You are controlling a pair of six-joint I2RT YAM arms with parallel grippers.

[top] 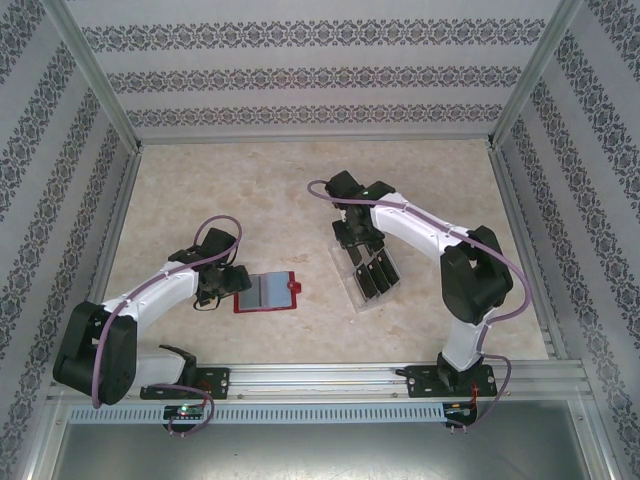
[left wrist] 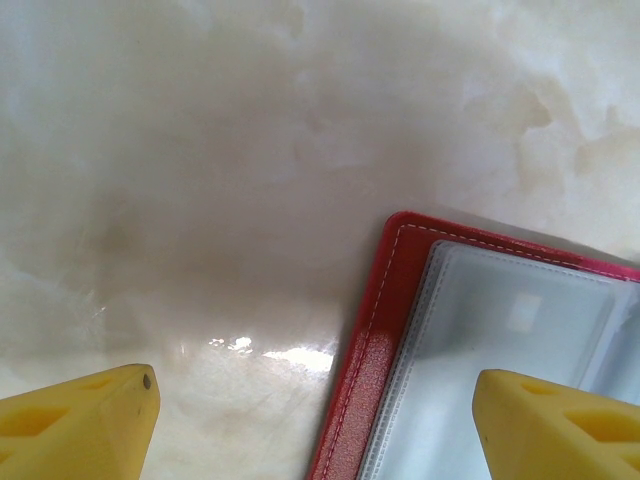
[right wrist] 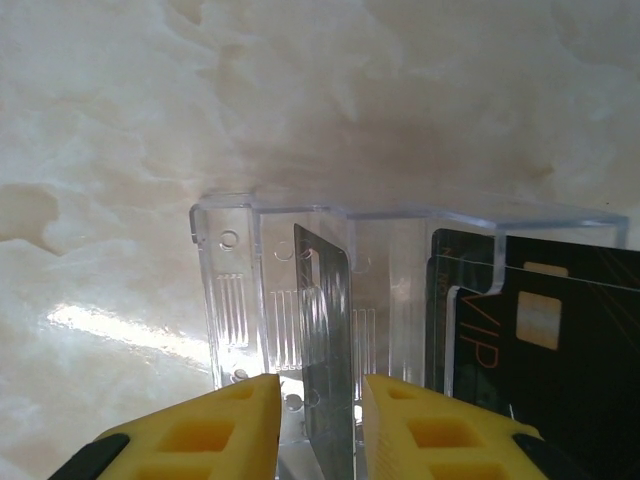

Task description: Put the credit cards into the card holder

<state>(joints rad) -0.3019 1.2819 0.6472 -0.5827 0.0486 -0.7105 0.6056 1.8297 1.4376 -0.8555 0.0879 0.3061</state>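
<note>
The card holder (top: 265,291) lies open on the table, red with grey inner pockets, its snap tab at the right. My left gripper (top: 222,285) hangs open over its left edge (left wrist: 385,340), one yellow finger above the table, the other above a pocket. My left gripper (left wrist: 315,400) holds nothing. Dark credit cards (top: 378,275) sit in a clear plastic tray (top: 345,285). My right gripper (top: 358,247) is above that tray. In the right wrist view, my right gripper (right wrist: 322,400) is part open over one credit card (right wrist: 328,340) standing on edge. More cards (right wrist: 540,340) lie to its right.
The clear tray's rim (right wrist: 225,215) and dividers stand below my right fingers. Patterned walls with metal posts enclose the marbled table (top: 240,190) on three sides. A metal rail (top: 330,375) runs along the near edge by the arm bases.
</note>
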